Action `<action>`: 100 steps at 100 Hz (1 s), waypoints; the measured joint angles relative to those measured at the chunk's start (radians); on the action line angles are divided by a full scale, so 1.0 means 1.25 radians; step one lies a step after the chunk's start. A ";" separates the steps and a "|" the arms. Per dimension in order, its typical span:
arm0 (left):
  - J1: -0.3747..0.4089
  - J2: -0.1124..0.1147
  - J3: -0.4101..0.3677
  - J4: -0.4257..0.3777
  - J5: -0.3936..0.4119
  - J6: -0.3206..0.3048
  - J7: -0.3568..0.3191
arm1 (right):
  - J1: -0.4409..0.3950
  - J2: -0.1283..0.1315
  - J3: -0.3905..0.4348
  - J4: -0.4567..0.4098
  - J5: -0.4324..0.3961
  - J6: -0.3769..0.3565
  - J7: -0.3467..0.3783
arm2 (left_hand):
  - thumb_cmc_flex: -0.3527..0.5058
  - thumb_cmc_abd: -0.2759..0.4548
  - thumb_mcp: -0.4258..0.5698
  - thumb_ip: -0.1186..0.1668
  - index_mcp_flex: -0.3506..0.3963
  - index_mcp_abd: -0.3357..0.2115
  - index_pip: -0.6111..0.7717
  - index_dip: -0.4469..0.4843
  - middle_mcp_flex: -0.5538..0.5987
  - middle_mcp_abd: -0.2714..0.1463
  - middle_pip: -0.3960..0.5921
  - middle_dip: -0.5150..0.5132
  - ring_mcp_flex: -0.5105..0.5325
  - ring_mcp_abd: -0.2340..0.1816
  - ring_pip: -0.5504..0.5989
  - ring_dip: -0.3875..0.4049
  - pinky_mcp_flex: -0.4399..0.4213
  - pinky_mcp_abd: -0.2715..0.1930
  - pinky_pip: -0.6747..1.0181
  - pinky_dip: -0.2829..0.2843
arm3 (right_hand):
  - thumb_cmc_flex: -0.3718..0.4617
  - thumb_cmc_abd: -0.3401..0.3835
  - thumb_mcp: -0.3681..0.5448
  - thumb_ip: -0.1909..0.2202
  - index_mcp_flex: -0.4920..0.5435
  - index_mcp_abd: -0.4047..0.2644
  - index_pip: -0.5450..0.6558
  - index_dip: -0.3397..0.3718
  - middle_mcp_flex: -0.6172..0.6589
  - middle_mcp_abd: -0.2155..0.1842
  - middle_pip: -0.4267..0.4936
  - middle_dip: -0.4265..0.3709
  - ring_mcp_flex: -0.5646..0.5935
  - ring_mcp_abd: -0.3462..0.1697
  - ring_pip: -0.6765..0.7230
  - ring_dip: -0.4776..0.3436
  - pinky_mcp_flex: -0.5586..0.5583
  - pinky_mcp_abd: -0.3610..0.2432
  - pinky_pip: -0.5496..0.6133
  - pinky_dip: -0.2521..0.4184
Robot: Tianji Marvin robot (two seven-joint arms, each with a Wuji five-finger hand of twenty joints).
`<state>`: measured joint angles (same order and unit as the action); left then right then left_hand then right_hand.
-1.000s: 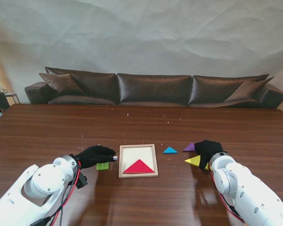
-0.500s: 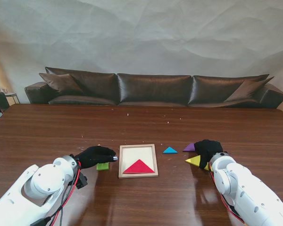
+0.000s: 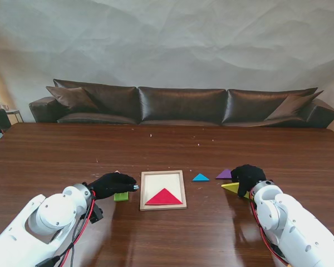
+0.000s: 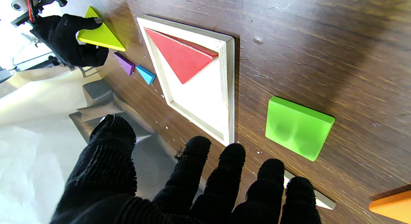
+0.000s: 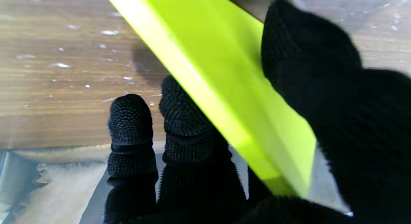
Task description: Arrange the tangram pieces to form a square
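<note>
The yellow triangle (image 5: 224, 98) is being pinched by the right hand (image 3: 248, 178), right of the tray (image 3: 142, 192). The left hand (image 3: 112, 183) is being held spread and empty beside the green square (image 3: 121, 196). Only the red triangle (image 3: 163, 197) is seated; blue (image 3: 200, 178), purple (image 3: 224, 174) and others are judged left.

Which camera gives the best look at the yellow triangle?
The left wrist view: the yellow triangle shows whole in the right hand. The stand view shows a sliver; the right wrist view is a blurred close-up.
</note>
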<state>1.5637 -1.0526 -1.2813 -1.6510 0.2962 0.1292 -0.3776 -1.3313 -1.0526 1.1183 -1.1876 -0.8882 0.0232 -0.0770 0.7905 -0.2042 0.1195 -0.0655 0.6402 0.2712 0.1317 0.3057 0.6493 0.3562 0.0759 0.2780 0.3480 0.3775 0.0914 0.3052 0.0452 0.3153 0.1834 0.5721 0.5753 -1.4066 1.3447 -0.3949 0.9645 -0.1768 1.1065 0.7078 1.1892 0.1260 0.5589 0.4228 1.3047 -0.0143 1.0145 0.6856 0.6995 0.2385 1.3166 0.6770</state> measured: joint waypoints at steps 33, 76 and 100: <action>0.000 0.000 -0.001 0.000 0.000 0.000 -0.001 | -0.039 -0.001 0.028 -0.034 0.002 -0.004 0.023 | 0.000 0.000 0.000 0.000 0.000 0.000 0.000 0.000 0.000 0.000 0.000 0.000 0.000 0.000 0.000 0.000 0.000 0.000 0.000 0.000 | -0.011 0.149 -0.021 -0.010 -0.001 0.038 0.028 -0.205 0.110 -0.097 0.071 0.060 0.007 0.009 0.148 0.060 0.000 0.008 0.055 0.016; 0.001 0.001 -0.004 0.000 0.000 -0.002 -0.002 | -0.065 -0.002 0.051 -0.088 0.014 -0.010 0.065 | 0.000 0.000 0.000 0.000 0.000 0.000 0.000 0.000 0.000 0.000 0.000 0.000 0.000 0.000 0.000 0.000 0.000 0.000 0.000 0.000 | -0.011 0.191 -0.021 -0.010 0.042 0.106 0.089 -0.443 0.123 -0.105 0.086 0.048 0.007 0.001 0.223 0.091 0.000 -0.070 0.151 0.017; 0.001 0.001 -0.004 0.001 -0.001 -0.003 -0.002 | -0.060 -0.002 0.035 -0.141 0.034 0.029 0.104 | 0.000 0.000 0.001 0.000 0.000 0.000 0.000 0.000 0.000 0.000 0.000 0.000 0.000 0.000 0.000 0.000 0.000 0.000 0.000 0.000 | -0.021 0.241 -0.022 -0.010 0.042 0.131 0.087 -0.443 0.130 -0.098 0.094 0.048 0.014 0.003 0.234 0.099 0.000 -0.070 0.174 0.036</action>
<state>1.5655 -1.0519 -1.2866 -1.6503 0.2945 0.1259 -0.3798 -1.4059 -1.0554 1.1615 -1.3643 -0.8458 0.0598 0.0535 0.7905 -0.2042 0.1202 -0.0655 0.6407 0.2714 0.1319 0.3057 0.6495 0.3566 0.0759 0.2780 0.3480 0.3780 0.0914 0.3054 0.0452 0.3153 0.1834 0.5721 0.5486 -1.1049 1.3175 -0.4073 1.0166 -0.0133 1.2147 0.1537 1.3511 0.0030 0.6768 0.4830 1.3225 -0.0108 1.3070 0.8093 0.7001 0.1514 1.5347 0.7222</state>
